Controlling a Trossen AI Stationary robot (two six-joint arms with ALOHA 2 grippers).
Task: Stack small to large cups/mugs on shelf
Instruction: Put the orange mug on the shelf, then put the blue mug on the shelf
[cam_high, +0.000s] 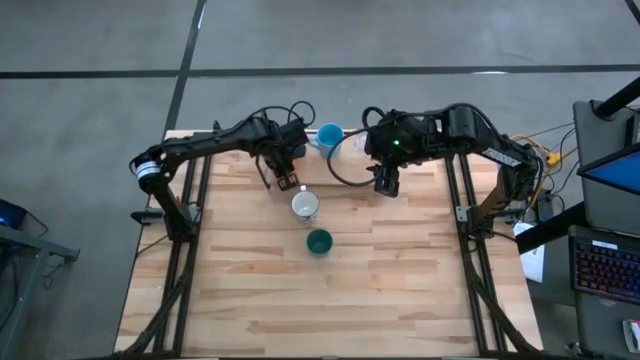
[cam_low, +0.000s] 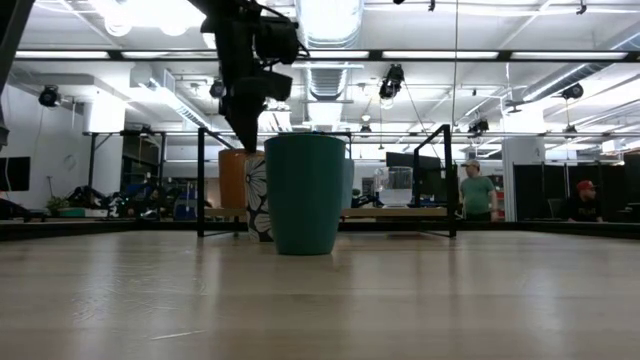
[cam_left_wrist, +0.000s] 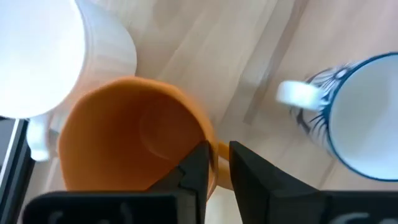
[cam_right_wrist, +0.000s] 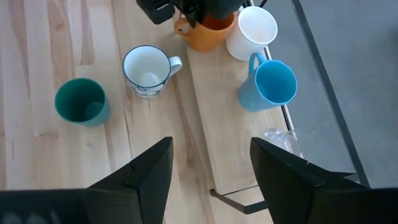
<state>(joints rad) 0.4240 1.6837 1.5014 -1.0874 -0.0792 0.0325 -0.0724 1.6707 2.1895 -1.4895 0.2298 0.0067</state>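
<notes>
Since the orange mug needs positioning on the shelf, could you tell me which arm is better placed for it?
Left. The left gripper is already pinched on the orange mug rim, while the right gripper hovers open, off to the side.

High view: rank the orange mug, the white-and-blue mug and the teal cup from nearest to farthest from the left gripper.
1. orange mug, at the left gripper, on the shelf.
2. white-and-blue mug, just beyond, on the tabletop.
3. teal cup, farthest, mid-table.

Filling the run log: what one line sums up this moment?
left hand: gripping orange mug rim on shelf | right hand: open, waiting above | teal cup: on table
</notes>
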